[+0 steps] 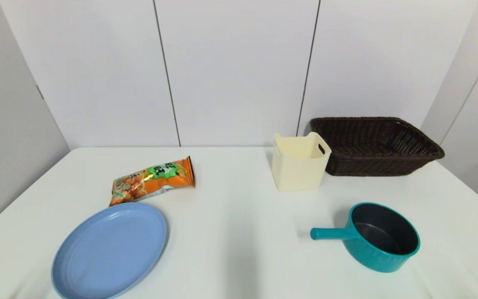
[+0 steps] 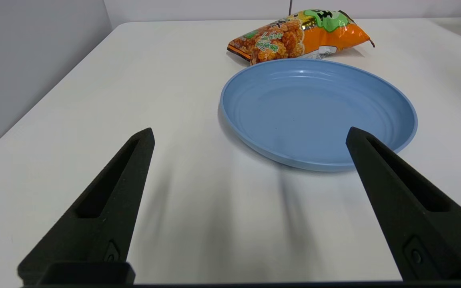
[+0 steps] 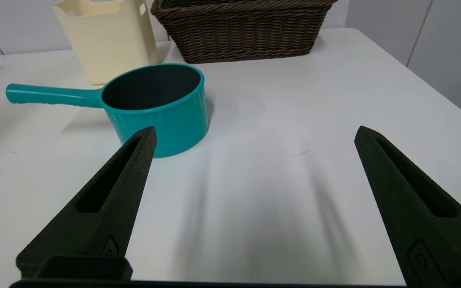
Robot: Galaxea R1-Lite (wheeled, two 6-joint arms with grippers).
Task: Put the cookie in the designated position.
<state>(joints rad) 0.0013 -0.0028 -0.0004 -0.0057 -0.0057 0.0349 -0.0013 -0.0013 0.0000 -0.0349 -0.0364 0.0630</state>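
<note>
Both grippers sat low over the white table (image 1: pixel 230 232) near the robot, out of the head view: left gripper (image 2: pixel 250 134) spread wide and holding nothing, facing the blue plate (image 2: pixel 318 108); right gripper (image 3: pixel 254 132) just as wide, beside the teal saucepan (image 3: pixel 154 108). Past the plate's far rim lay the cookie (image 1: pixel 154 179), flat on the table. Farther right stood a cream bin (image 1: pixel 299 162) and a brown wicker basket (image 1: pixel 374 145).
</note>
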